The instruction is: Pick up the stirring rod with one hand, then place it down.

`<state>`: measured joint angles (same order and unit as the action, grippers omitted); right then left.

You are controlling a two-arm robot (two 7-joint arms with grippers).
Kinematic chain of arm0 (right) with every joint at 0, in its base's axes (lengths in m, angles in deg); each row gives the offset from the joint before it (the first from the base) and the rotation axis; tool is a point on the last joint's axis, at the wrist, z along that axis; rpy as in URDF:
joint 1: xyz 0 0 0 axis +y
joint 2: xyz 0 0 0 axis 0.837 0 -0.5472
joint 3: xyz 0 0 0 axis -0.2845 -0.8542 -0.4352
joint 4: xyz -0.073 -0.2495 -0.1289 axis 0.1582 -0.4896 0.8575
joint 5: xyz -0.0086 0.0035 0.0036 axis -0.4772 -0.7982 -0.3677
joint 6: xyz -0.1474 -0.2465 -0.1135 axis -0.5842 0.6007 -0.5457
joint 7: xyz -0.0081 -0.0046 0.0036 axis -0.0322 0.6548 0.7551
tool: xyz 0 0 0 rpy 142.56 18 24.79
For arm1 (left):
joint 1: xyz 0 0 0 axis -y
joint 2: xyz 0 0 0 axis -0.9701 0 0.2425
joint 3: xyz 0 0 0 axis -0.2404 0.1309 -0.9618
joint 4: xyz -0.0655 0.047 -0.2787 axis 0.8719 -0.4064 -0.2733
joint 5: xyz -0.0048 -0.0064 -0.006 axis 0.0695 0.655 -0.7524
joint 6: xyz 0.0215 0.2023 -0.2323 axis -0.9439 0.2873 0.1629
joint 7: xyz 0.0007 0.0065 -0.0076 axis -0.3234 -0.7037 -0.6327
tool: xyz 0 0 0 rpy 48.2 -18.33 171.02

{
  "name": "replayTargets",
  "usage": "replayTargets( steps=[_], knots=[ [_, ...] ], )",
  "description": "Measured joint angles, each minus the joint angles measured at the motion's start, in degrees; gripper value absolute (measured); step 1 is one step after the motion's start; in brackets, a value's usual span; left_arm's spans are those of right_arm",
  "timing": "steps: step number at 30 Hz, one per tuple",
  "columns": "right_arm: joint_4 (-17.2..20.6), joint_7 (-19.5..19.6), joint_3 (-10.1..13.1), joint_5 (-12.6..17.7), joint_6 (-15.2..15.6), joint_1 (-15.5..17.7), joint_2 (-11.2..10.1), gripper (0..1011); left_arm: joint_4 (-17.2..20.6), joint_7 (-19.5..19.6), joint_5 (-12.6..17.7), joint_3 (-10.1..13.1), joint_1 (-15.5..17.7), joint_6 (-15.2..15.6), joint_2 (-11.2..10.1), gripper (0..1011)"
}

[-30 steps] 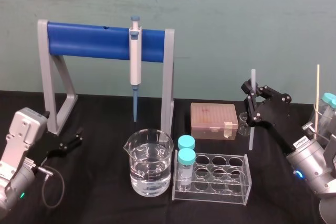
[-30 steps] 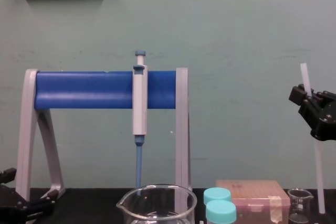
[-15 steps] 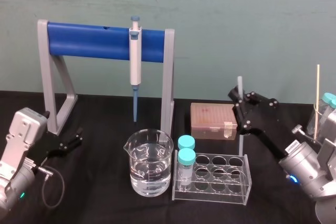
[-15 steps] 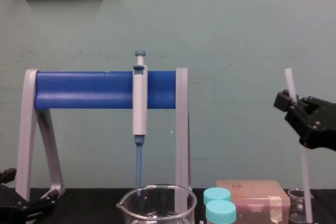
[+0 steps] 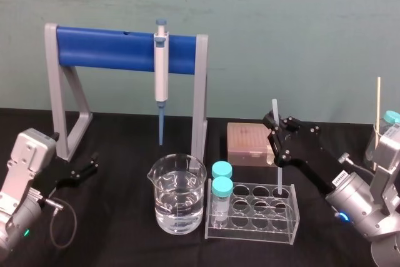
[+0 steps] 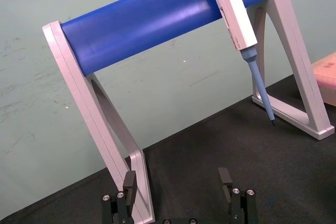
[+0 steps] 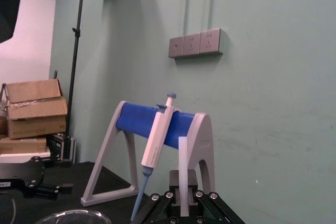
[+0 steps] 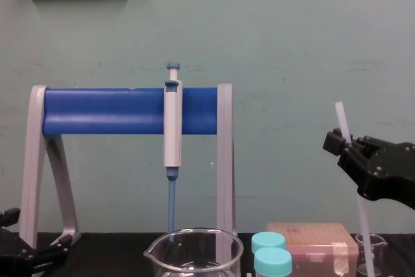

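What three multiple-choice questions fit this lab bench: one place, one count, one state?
1. Where does the pipette hang? A blue stand bar; B pink box; C beaker.
2. How many teal-capped tubes stand in the clear rack? A one; B two; C four.
3. The right gripper is: A open; B shut on the stirring rod; C holding a tube.
A, clipped on the bar; B, two caps at the rack's left end; B, fingers clamp the upright rod. The left gripper sits open, lower left.
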<state>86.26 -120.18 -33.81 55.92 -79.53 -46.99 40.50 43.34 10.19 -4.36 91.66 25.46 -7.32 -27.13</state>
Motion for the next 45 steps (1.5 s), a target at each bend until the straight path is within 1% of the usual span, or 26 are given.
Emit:
replayTargets(
  steps=[3,10,16,23,30,32,45],
  knots=[
    [-1.3,-0.6,-0.2,1.0,0.9,-0.6,0.0,71,0.0,0.0,0.0,0.0,0.0,0.0,0.0,1000],
    [-3.2,-1.6,-0.9,2.0,1.7,-1.5,0.0,71,0.0,0.0,0.0,0.0,0.0,0.0,0.0,1000],
    [-4.5,-2.2,-1.5,2.2,2.1,-2.2,-0.2,71,0.0,0.0,0.0,0.0,0.0,0.0,0.0,1000],
    [-6.3,-2.6,-2.5,2.0,3.4,-3.1,-0.6,70,0.0,0.0,0.0,0.0,0.0,0.0,0.0,1000],
    [-6.8,-2.5,-3.1,1.4,4.2,-3.4,-1.1,71,0.0,0.0,0.0,0.0,0.0,0.0,0.0,1000],
    [-6.8,-2.0,-3.3,1.0,4.8,-3.4,-1.3,70,0.0,0.0,0.0,0.0,0.0,0.0,0.0,1000],
    [-6.7,-1.9,-3.2,1.0,4.6,-3.4,-1.2,71,0.0,0.0,0.0,0.0,0.0,0.0,0.0,1000]
  ],
)
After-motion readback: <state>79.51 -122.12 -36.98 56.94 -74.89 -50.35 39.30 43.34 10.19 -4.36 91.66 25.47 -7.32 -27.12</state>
